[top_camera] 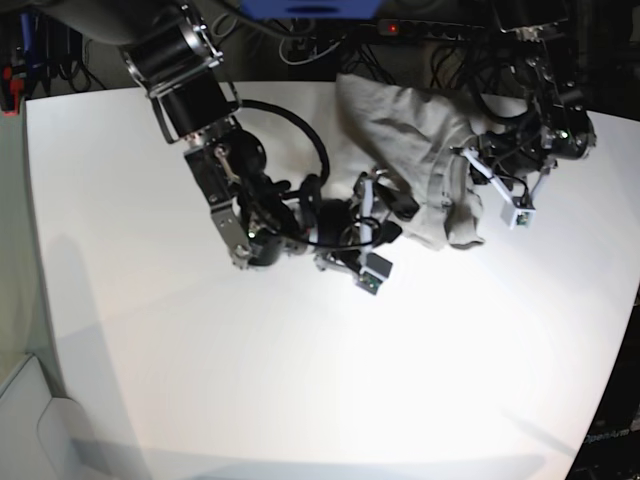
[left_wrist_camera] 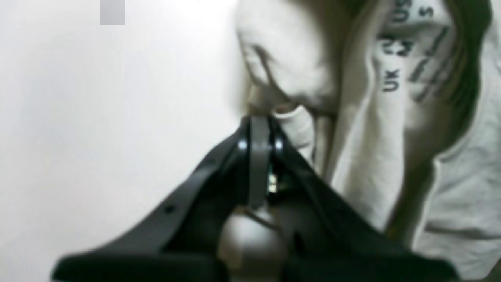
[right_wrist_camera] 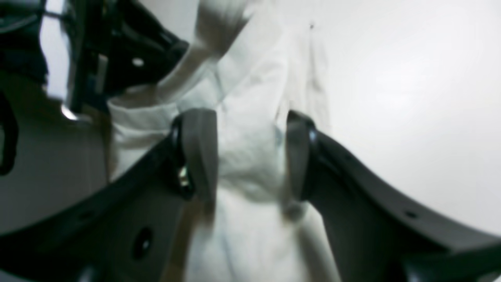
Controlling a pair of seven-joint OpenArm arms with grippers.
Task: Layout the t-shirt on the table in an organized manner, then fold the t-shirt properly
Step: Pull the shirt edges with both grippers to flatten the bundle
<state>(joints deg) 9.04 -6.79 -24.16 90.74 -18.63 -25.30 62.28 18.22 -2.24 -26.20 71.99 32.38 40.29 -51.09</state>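
The t-shirt sits bunched up toward the far side of the white desk, nowhere near flat, with both arms working at its edges.

On the left arm, the left pincer is clamped tight, its fingers pressed together with no gap, and a small rolled hem of the shirt is pinched right at the tips. From that wrist view the cloth hangs in deep folds to the right of the pincer, and a printed label with dark lettering shows inside the neck area, too blurred to read in full.

Over to the right arm: the right pincer stands wide apart, grey pads on either side of a mound of pale fabric. The cloth fills the space between the two fingers, but I cannot tell whether the pads press on it or merely straddle it.

In the base view the right pincer meets the shirt's lower left edge, and the left pincer is at the shirt's right side, the fabric heaped between the two. A small grey camera block hangs just below the right arm's wrist, above bare desk.
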